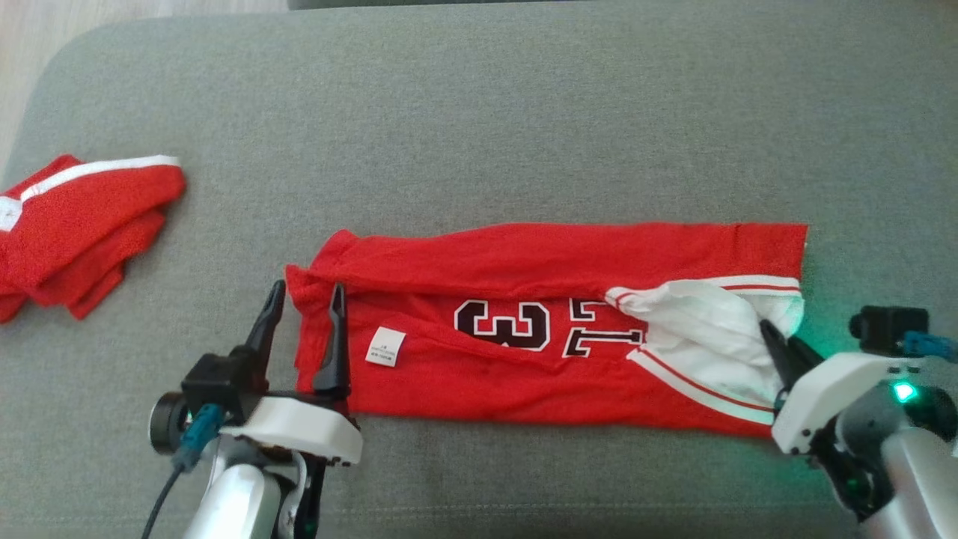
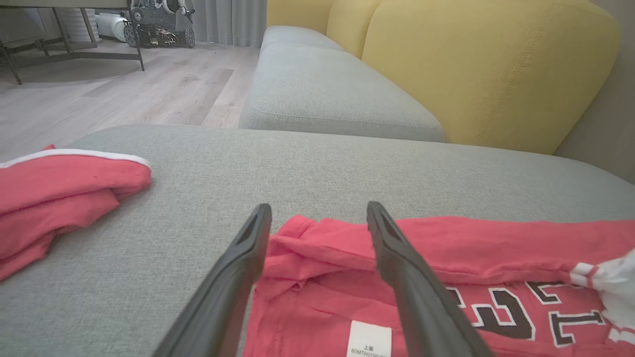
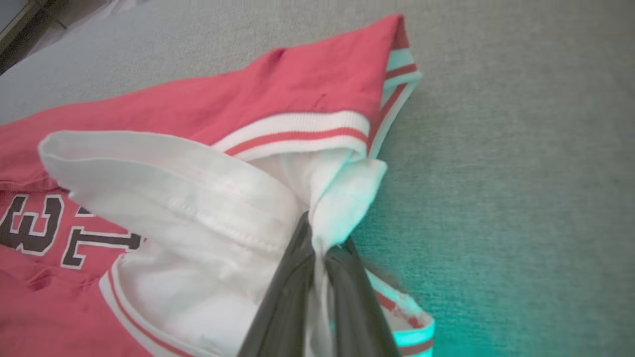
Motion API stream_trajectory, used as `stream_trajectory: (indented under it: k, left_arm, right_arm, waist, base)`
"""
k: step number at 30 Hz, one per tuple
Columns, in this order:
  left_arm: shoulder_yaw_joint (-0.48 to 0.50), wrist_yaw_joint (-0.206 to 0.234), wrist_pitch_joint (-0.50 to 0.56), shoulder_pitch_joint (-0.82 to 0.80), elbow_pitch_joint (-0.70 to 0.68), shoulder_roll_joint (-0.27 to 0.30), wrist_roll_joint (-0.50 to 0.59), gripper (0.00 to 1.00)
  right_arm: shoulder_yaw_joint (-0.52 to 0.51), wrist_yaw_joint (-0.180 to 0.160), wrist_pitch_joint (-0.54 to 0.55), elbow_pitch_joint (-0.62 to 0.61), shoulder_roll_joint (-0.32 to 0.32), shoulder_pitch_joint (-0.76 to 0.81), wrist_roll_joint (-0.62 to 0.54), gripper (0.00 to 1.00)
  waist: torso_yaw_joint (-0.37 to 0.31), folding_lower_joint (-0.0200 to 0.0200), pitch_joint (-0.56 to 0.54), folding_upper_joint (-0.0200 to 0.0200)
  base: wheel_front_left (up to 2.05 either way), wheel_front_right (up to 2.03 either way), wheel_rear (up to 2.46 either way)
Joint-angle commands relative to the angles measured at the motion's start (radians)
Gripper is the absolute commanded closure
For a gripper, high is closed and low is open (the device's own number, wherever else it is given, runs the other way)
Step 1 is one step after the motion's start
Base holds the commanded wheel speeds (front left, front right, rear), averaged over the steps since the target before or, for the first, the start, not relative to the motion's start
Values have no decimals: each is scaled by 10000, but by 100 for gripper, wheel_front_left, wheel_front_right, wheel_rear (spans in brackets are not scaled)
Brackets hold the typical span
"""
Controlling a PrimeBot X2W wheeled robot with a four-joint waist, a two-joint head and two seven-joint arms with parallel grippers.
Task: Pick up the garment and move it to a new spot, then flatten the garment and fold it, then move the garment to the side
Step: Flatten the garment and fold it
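Lengthwise across the grey cushion [image 1: 479,112] lies the red jersey [image 1: 524,262], folded into a long strip. The right gripper [image 1: 767,329] pinches its white cloth at one end. The left gripper [image 1: 308,287] is spread wide, straddling the other end. Another red garment [image 1: 82,224] lies well apart.

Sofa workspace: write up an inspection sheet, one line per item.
Surface: grey cushion, woven fabric.
Job's things: red jersey lying folded lengthwise, white lining turned out at its right end.
Clutter: second red garment bunched at the left.
Grippers: left gripper open, straddling the jersey's left edge; right gripper shut on the white lining.
Cables: blue-plugged cable at the left wrist, blue plug at the right wrist.
Surroundings: yellow backrest, wooden floor.
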Motion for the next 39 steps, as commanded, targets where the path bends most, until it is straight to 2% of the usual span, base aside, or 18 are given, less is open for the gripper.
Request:
stream_trajectory:
  k: [1,12,16,19,26,30,34,39]
  left_arm:
    - [435,-48,-122,-421,-287,50,137,0]
    - [618,-159,-122,-280,-295,-26,248,0]
    - [669,-185,-122,-236,-272,-56,266,0]
    - [715,-214,-122,-193,-270,-66,271,0]
    - [722,-325,-122,-81,-178,-99,222,0]
    - [687,-352,-122,-63,-142,-106,252,0]
    - [663,-366,-122,-69,-130,-122,248,0]
    - [579,-410,-122,-160,-112,-154,263,0]
  right_arm:
    - [22,-7,-133,-376,-379,40,46,100]
    - [-1293,-7,52,-854,-1217,405,-100,100]
    - [-1527,-7,258,-1342,-1214,454,39,100]
    - [-1420,-7,541,-2151,-1126,378,164,100]
    - [-721,-7,1880,-4421,-621,9,1431,100]
    - [105,-7,2522,-5232,-54,-317,2132,100]
    - [930,-7,2626,-5152,451,-571,2543,100]
    - [2429,-7,2382,-4072,1301,-1029,3088,100]
  waist:
    - [-34,0,-30,0]
    - [-267,0,-237,0]
    - [-333,0,-363,0]
    - [-390,0,-466,0]
    - [-369,0,-740,0]
    - [-240,0,-818,0]
    - [-70,0,-830,0]
    - [328,0,-713,0]
  base:
    - [0,0,0]
    - [0,0,0]
    - [0,0,0]
    - [0,0,0]
    - [0,0,0]
    - [0,0,0]
    - [0,0,0]
    - [0,0,0]
